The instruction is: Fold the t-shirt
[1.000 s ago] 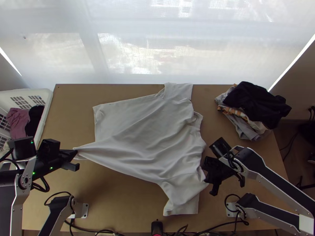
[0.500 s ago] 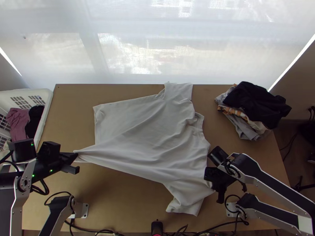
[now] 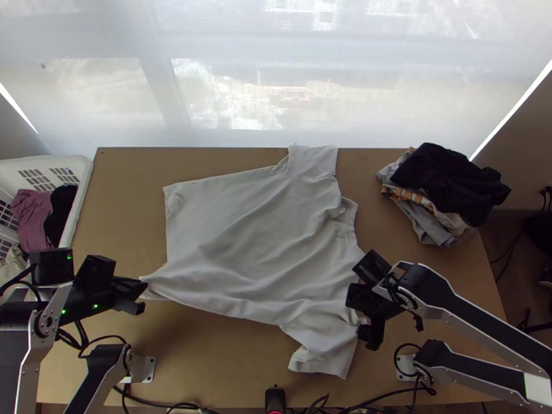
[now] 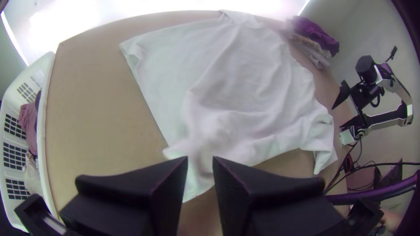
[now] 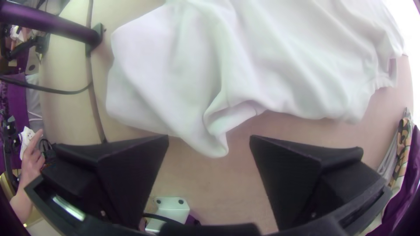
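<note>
The white t-shirt [image 3: 255, 241] lies spread with soft wrinkles across the table [image 3: 207, 359]. My left gripper [image 3: 143, 295] is at the shirt's lower-left corner in the top view. In the left wrist view, the left gripper [image 4: 200, 158] is open by a narrow gap, with loose cloth of the t-shirt [image 4: 258, 74] showing between its fingertips. My right gripper [image 3: 369, 317] stands beside the sleeve on the shirt's right side. The right wrist view has the right gripper [image 5: 209, 137] wide open, a folded point of the t-shirt [image 5: 175, 74] lying between the fingertips.
A white basket [image 3: 81, 200] with clothes stands at the table's left edge. A pile of folded clothes [image 3: 448, 186] sits at the back right. Cables run along the near edge, and a person's hand [image 5: 33, 159] shows at the right wrist view's edge.
The left gripper has shifted slightly right and opened; the stretched corner has slackened. The right gripper first drew the sleeve right, then let it go and moved slightly back left.
</note>
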Motion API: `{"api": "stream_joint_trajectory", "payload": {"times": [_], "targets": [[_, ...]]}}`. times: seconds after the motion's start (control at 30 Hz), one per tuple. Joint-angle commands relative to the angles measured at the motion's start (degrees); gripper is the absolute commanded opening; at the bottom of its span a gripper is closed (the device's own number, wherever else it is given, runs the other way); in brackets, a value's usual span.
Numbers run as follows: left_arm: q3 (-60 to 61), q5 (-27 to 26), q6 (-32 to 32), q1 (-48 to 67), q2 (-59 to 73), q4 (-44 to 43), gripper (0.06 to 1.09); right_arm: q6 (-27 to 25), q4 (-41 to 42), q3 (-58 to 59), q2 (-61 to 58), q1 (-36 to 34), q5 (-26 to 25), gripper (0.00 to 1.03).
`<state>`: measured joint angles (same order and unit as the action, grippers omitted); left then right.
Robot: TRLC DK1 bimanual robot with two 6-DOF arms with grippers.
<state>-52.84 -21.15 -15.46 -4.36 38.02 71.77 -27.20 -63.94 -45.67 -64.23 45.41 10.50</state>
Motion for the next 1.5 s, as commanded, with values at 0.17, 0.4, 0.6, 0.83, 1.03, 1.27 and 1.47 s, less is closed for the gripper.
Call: {"api": "stream_joint_trajectory", "payload": {"times": [0.17,0.4,0.6,0.83,1.03,1.27,1.47], "targets": [[-12.20,0.05,-2.64,-3.90,7.60,5.75,0.91,0.92,-1.01,-6.89,-0.72,-4.27,0.22,0.99],[-10.97,-0.21,7.11,-5.92,18.67,-19.56,0.95,1.54,3.56,-16.12,-6.79,-13.24,0.22,0.99],[-11.15,2.25,12.91,-1.88,34.58,-36.79,0.95,7.25,8.75,-23.32,-12.15,-14.56,0.48,0.99],[-16.42,6.91,13.71,-0.47,54.79,-45.75,0.95,8.39,9.54,-24.91,-14.08,-14.56,1.01,0.99],[-24.50,8.93,15.29,-0.03,68.94,-46.72,0.95,8.39,9.54,-25.43,-15.05,-15.35,1.01,0.99],[-32.33,10.78,16.87,1.64,78.52,-46.72,0.94,8.39,9.36,-25.35,-15.31,-16.23,0.92,0.99],[-36.19,11.21,18.19,2.16,81.42,-46.63,0.83,8.39,9.10,-25.26,-15.31,-16.93,0.92,0.99]]}}
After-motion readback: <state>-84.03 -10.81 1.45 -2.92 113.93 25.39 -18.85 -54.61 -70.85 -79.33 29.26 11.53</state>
